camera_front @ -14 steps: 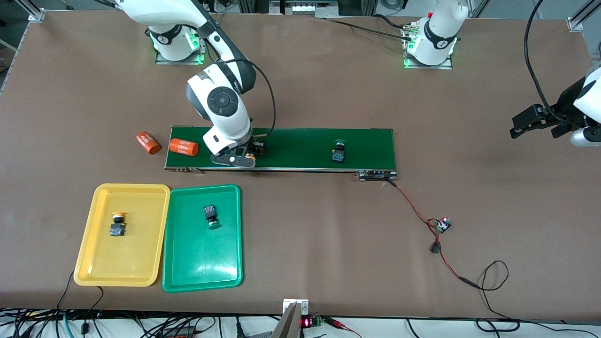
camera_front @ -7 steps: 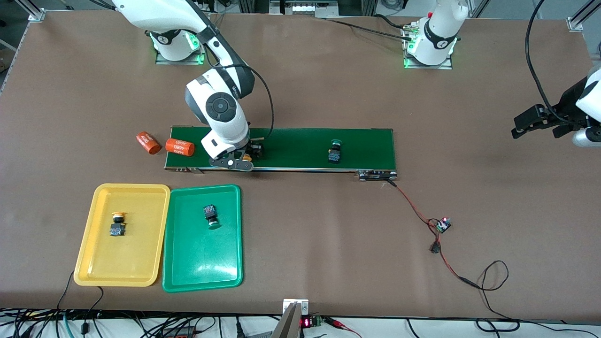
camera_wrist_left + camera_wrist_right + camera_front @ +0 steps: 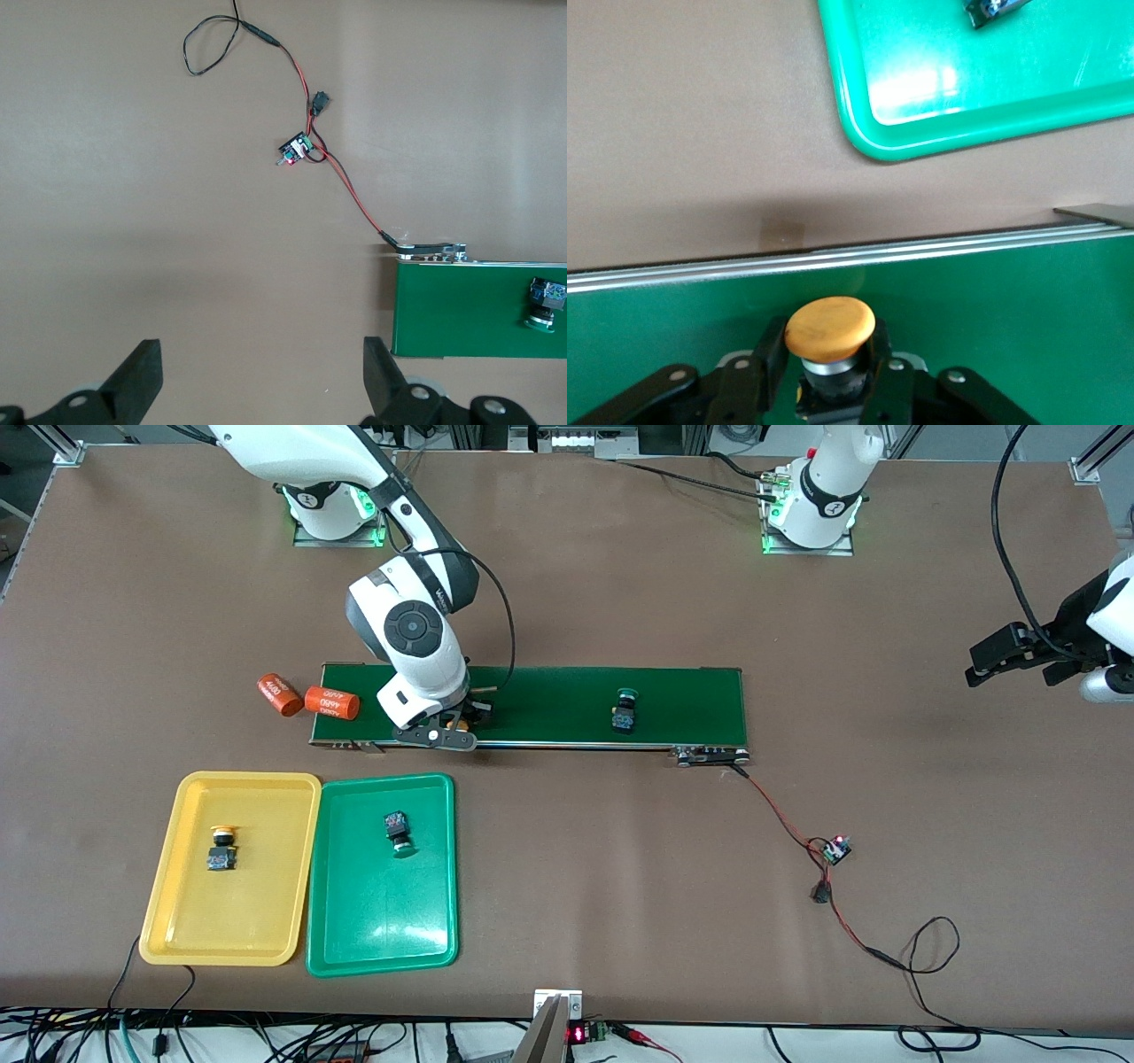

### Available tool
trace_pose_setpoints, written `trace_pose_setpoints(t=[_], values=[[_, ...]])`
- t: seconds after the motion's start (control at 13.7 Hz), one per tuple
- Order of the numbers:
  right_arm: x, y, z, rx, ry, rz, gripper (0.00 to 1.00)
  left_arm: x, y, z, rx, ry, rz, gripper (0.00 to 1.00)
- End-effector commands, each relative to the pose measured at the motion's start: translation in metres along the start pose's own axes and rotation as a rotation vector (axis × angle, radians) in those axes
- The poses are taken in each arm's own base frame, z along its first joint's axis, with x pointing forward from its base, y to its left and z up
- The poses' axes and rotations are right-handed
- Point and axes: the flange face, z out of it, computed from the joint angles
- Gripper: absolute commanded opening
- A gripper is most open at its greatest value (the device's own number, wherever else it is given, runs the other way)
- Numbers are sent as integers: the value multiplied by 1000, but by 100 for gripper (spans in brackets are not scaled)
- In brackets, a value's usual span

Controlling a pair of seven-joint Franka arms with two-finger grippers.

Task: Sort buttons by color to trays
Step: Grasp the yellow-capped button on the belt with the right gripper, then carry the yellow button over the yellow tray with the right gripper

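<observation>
Nearest the front camera lie the two trays, side by side with rims touching, long axes running away from the camera. The yellow tray (image 3: 229, 868), toward the right arm's end, holds a yellow-capped button (image 3: 222, 848) lying on its side, cap pointing away from the camera. The green tray (image 3: 383, 874) holds a green-capped button (image 3: 398, 831), also on its side, cap toward the camera, as far as the small shape shows.

Farther back, the dark-green conveyor belt (image 3: 567, 705) runs lengthwise across the brown table (image 3: 620, 886). On it, toward the left arm's end, a second green button (image 3: 625, 714) rests. The right gripper (image 3: 458, 724) is down on the belt, its fingers (image 3: 769, 354) clamped on a yellow button (image 3: 830, 329) whose cap faces the trays. Two orange cylinders (image 3: 332, 703) lie at the belt's end, one partly on it. A red-and-black wire (image 3: 788, 824) trails from the belt.

The left gripper (image 3: 1019, 657) waits aloft over the table's end, fingers (image 3: 137, 385) spread wide, holding nothing.
</observation>
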Motion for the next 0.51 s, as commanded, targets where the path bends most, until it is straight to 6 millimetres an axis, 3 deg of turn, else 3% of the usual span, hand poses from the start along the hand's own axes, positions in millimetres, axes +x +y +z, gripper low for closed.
trace_pose_setpoints(t=[0.0,0.22,0.44], values=[[13,3,-2,-3,12,-26,29,-1,-2,0,-23,4,0,100],[25,12,-14,-19,3,-43,29,-1,-2,0,-23,4,0,100],[51,37,-46,-59,-7,-90,28,-1,-3,0,-23,4,-2,100]])
